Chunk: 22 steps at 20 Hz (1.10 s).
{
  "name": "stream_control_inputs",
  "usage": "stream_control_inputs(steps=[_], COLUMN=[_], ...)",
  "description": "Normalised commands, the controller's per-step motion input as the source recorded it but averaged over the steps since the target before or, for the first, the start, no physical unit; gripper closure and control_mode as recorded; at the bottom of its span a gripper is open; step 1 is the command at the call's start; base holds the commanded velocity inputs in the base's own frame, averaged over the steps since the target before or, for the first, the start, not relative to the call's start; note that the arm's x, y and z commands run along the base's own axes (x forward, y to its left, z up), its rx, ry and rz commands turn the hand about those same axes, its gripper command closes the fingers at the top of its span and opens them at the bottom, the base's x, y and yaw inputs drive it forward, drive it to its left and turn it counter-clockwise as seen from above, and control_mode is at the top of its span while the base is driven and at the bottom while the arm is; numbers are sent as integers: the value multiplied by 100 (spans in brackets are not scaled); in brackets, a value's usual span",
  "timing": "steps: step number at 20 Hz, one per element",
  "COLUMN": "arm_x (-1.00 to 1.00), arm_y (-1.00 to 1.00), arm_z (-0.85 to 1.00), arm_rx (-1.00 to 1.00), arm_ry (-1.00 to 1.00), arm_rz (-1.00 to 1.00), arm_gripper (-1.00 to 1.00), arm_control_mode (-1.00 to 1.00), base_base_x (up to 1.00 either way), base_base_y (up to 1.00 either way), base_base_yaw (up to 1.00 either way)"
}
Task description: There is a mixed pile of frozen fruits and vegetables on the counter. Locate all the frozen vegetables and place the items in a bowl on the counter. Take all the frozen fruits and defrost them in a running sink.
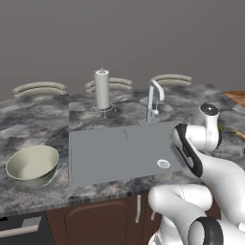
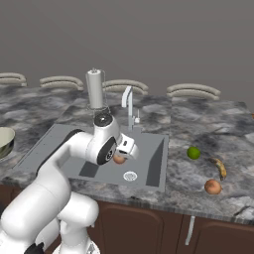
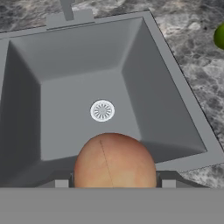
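Note:
My gripper (image 2: 122, 156) is shut on a frozen vegetable, an orange-brown onion (image 2: 119, 159), and holds it above the grey sink basin (image 2: 155, 159). In the hand view the onion (image 3: 114, 161) sits between the finger tips, just short of the round drain (image 3: 102, 110). A frozen fruit and a frozen vegetable lie on the dark marbled counter (image 2: 198, 124) to the right of the sink: a green lime (image 2: 193, 153) and a reddish-brown oval onion (image 2: 212, 186). The lime's edge (image 3: 220, 36) shows in the hand view. The cream-green bowl (image 1: 32, 165) stands on the counter left of the drainboard.
A curved chrome tap (image 2: 128, 106) rises behind the basin. A paper-towel holder (image 1: 102, 91) stands behind the ribbed drainboard (image 1: 98, 150). A banana (image 2: 220, 167) lies by the lime and the onion. Curved grey-beige stool backs (image 1: 39, 88) line the back edge.

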Motion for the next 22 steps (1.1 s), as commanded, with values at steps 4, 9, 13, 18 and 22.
stream_control_inputs(steps=[4,9,13,18,22], arm_x=[5,6,5,7,11], arm_y=[3,10,6,4,11], arm_z=[-19,-15,-12,-11,-11], arm_rx=[0,0,0,0,0], arm_ry=[0,0,0,0,0], arm_rz=[0,0,1,6,10], arm_gripper=[100,100,100,100,100], arm_control_mode=[-100,-100,-100,-100,-100], base_base_x=[0,0,0,0,0], base_base_y=[0,0,0,0,0], base_base_yaw=[0,0,0,0,0])
